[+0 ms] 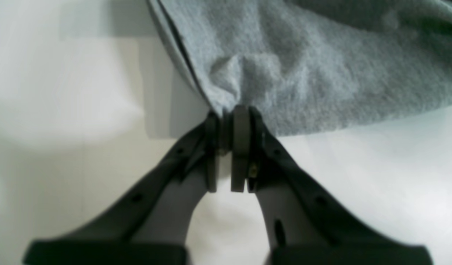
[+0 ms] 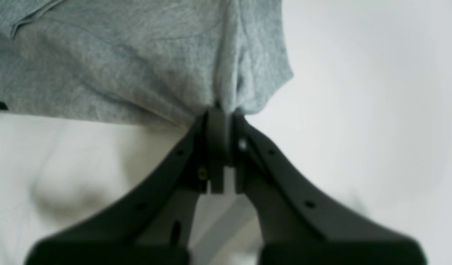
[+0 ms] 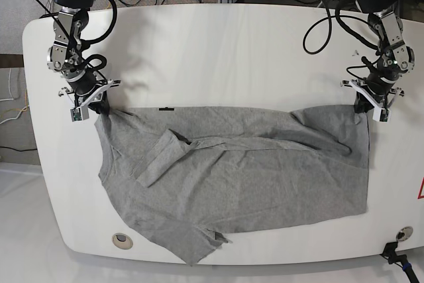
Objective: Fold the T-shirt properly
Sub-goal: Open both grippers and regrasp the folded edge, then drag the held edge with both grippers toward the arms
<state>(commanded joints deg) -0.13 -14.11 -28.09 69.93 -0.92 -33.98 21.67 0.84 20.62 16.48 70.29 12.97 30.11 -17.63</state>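
T-shirt fabric, heather-grey, soft and wrinkled (image 3: 252, 190), lies spread across the lower half of the white, round-cornered surface (image 3: 212, 51), and from where I stand, looking at it as the base view does, both of its upper corners are caught. At about ten o'clock on the cloth, the right arm's black, narrow-fingered end effector (image 2: 227, 151) is closed on a bunched corner, with a flap of the knit poking out beside the fingers. Over at about two o'clock, the left arm's matching black end effector (image 1: 224, 147) is pinched tight on the other corner, the cloth gathered between its tips.

Between them the top edge runs nearly straight, with a small black mark (image 3: 166, 109) beside it at about eleven o'clock. Loose folds cross the upper part of the shirt, and a raised flap sits left of centre. The bottom is uneven: a pointed piece hangs down at about seven o'clock, reaching past the near edge of the surface, while the lower right corner lies fairly flat at about four o'clock.
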